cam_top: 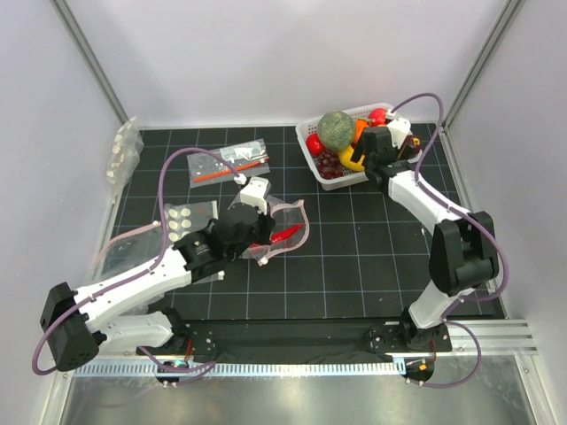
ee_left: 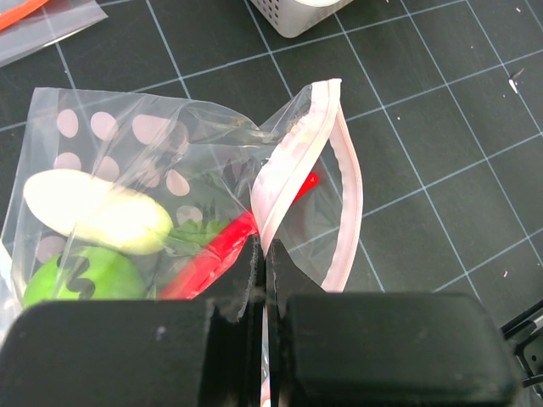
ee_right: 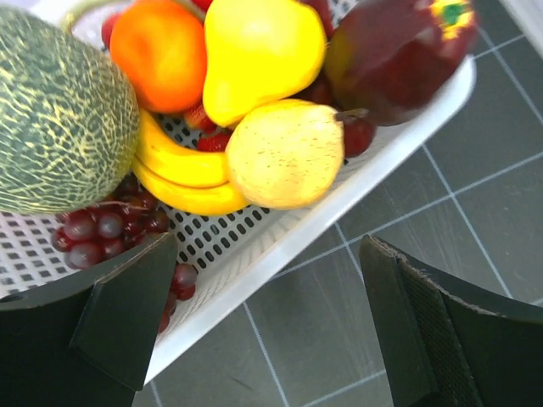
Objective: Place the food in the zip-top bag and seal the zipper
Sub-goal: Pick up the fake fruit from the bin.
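The zip-top bag (cam_top: 288,228) lies at mid-table with its mouth open. In the left wrist view the bag (ee_left: 144,144) holds a whitish piece (ee_left: 93,212), a green round fruit (ee_left: 81,275) and the red chili (ee_left: 212,254). My left gripper (ee_left: 265,254) is shut on the pink zipper strip (ee_left: 288,161), which loops open to the right; it also shows in the top view (cam_top: 257,232). My right gripper (ee_right: 267,280) is open and empty above the near rim of the white basket (ee_right: 339,195). A yellow pear (ee_right: 284,153) lies in the basket.
The basket (cam_top: 330,181) at the back right holds a melon (cam_top: 336,128), banana, grapes, pear and other toy food. A clear bag with an orange-red stick (cam_top: 229,166) lies behind the left arm. A dotted bag (cam_top: 188,220) lies to its left.
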